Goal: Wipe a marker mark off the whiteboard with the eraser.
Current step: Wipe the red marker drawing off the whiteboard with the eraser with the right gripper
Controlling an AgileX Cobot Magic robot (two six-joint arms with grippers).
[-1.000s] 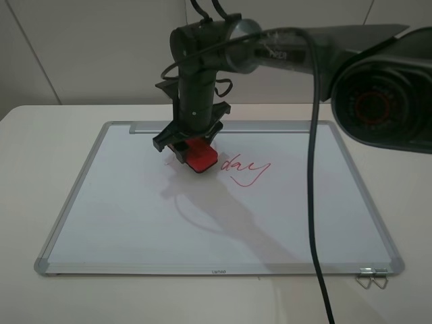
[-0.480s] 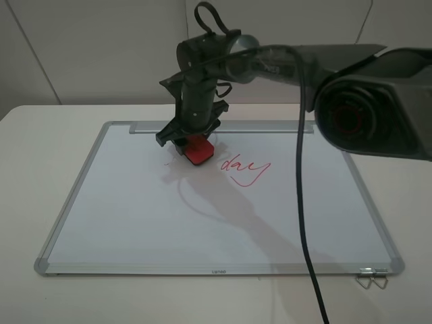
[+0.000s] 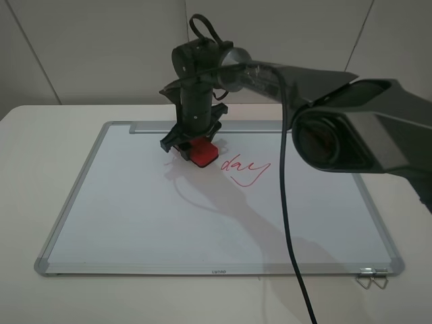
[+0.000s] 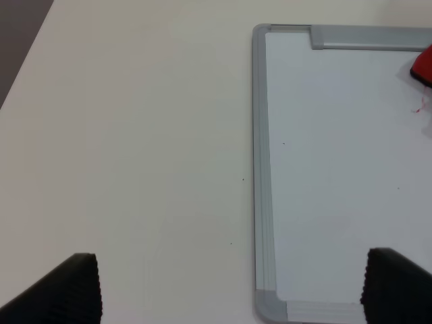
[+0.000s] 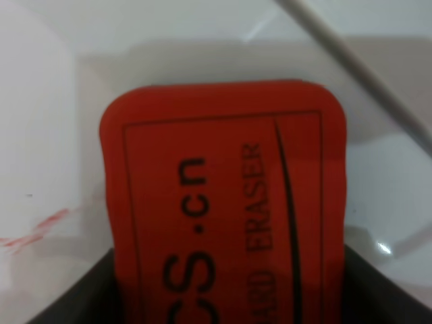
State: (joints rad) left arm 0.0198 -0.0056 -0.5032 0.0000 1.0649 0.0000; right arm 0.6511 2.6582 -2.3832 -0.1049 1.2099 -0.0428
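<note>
Spreads the black left fingers point(image 4: 74, 287) wide and empty over the cream table point(image 4: 135, 135), beside the large white silver-framed whiteboard point(image 4: 324, 189). Shows a faint red squiggle of marker mark point(image 4: 422, 106) just left of the small red rectangular eraser point(image 3: 201, 152), near the board's far edge. Clamps that eraser between the black right fingers point(image 5: 88, 307); cannot tell whether the felt touches the board. Risks skimming over the squiggle if carried tilted or too high. Risks smearing the red handwritten word "day" point(image 3: 244, 169), just to the right, if swept that way.
</note>
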